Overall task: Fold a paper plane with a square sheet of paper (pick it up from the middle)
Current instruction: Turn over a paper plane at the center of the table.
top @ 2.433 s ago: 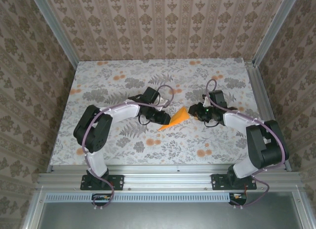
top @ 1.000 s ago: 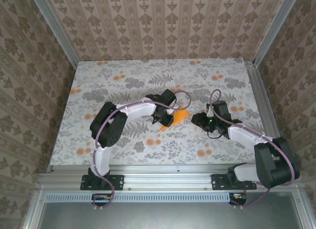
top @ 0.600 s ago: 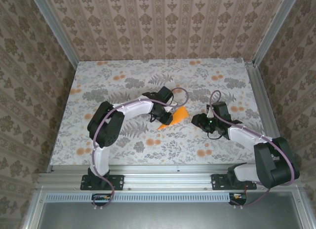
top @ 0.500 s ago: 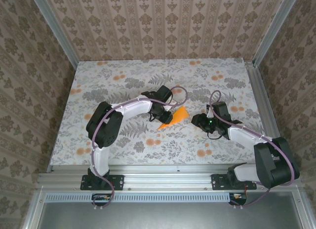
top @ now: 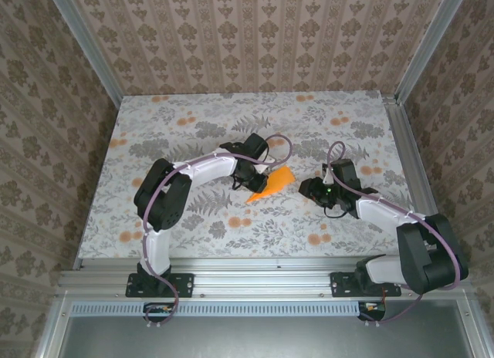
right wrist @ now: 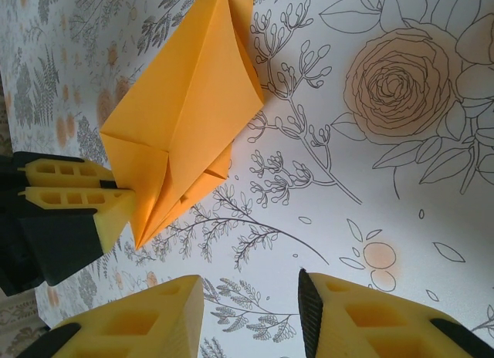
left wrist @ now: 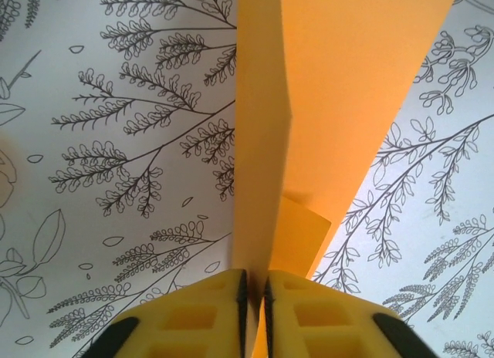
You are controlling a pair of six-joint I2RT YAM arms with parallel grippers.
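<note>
The square sheet of paper is bright orange and folded into a pointed wedge on the floral cloth at mid-table. My left gripper is at the wedge's left side, shut on a raised fold. In the left wrist view its yellow fingers pinch that upright orange edge, and the square sheet of paper spreads away beyond them. My right gripper stands open to the right of the wedge, apart from it. In the right wrist view the right gripper holds nothing, and the square sheet of paper lies ahead with the left gripper clamped on its edge.
The grey floral cloth covers the whole table, with small orange flower prints. Aluminium frame rails run along the right edge and the near edge. Patterned walls enclose the back and sides.
My left gripper drew back a little to the wedge's left side and closed on its raised fold, leaving more of the paper showing. The right arm stayed still over the last second.
</note>
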